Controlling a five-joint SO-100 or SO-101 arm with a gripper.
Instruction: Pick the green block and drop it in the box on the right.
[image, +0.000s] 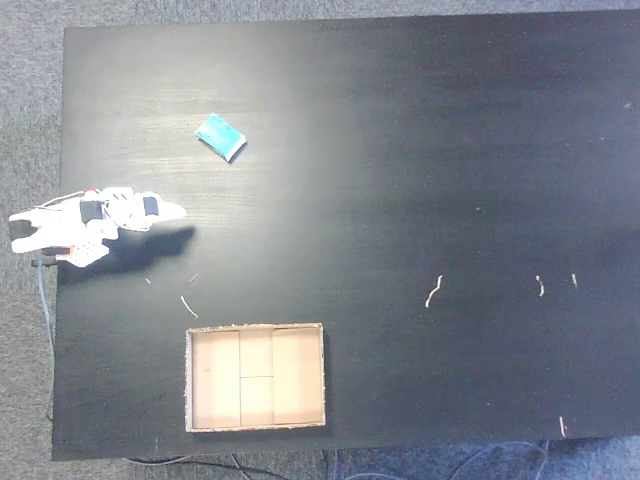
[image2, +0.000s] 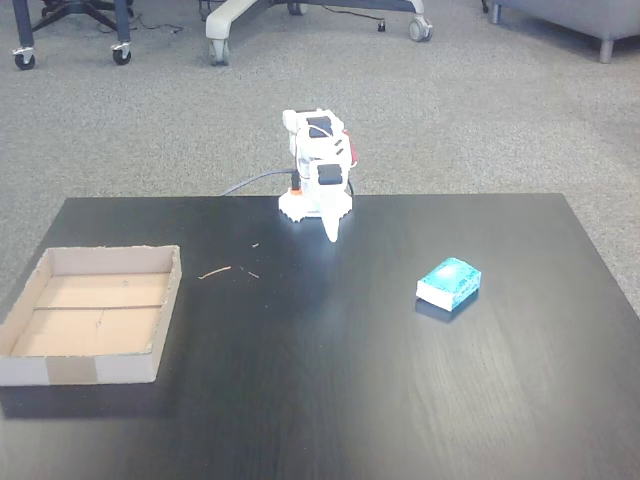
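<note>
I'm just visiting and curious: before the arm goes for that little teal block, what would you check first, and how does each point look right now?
1. Green block lies free on the table, nothing on it: ok.
2. Path from the gripper to the block is bare tabletop: ok.
3. Gripper open enough to take the block: cannot tell; it looks folded to a point.
4. Box sits upright with nothing inside: ok.
5. Block within the arm's reach: cannot tell.

No readable text, labels or numbers on any surface; both fixed views perhaps too coarse.
</note>
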